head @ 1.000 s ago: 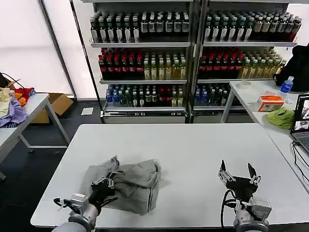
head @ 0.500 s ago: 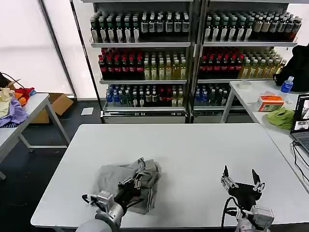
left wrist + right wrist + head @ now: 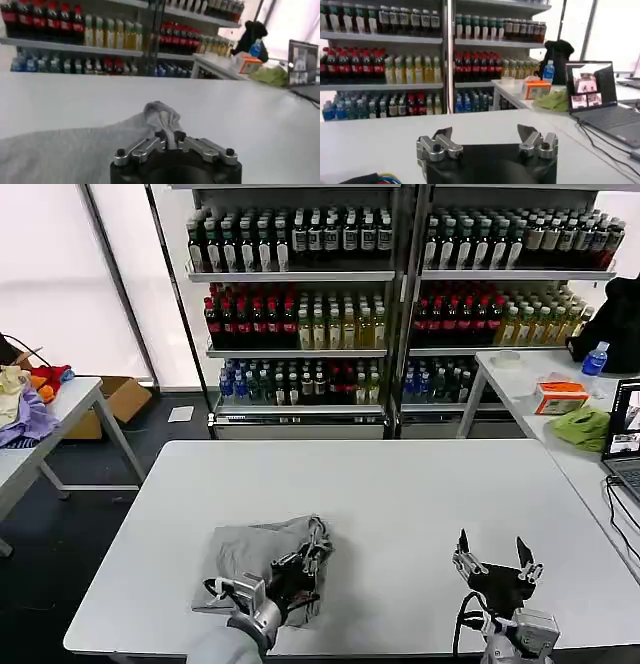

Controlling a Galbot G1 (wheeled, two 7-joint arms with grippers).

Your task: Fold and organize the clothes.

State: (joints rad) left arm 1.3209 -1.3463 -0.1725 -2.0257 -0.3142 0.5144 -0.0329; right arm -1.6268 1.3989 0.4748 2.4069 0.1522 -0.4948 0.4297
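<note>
A light grey shirt (image 3: 252,550) lies bunched on the white table (image 3: 400,484), near its front left. My left gripper (image 3: 313,552) is shut on a fold of that shirt (image 3: 75,150), pinching the cloth (image 3: 161,117) between its fingertips and holding it lifted over the garment's right side. In the left wrist view my left gripper (image 3: 170,136) grips the raised fold. My right gripper (image 3: 493,562) stands open above the table's front right, with nothing between its fingers (image 3: 442,137).
Shelves of bottles (image 3: 400,294) stand behind the table. A side table at the right holds a laptop (image 3: 625,444), a lime-green cloth (image 3: 582,427), an orange box and a water bottle. Another table (image 3: 40,434) with coloured fabrics stands at the left.
My left gripper has carried the shirt's edge rightward across the garment, folding it into a narrower bundle. The right gripper stays open, almost in place.
</note>
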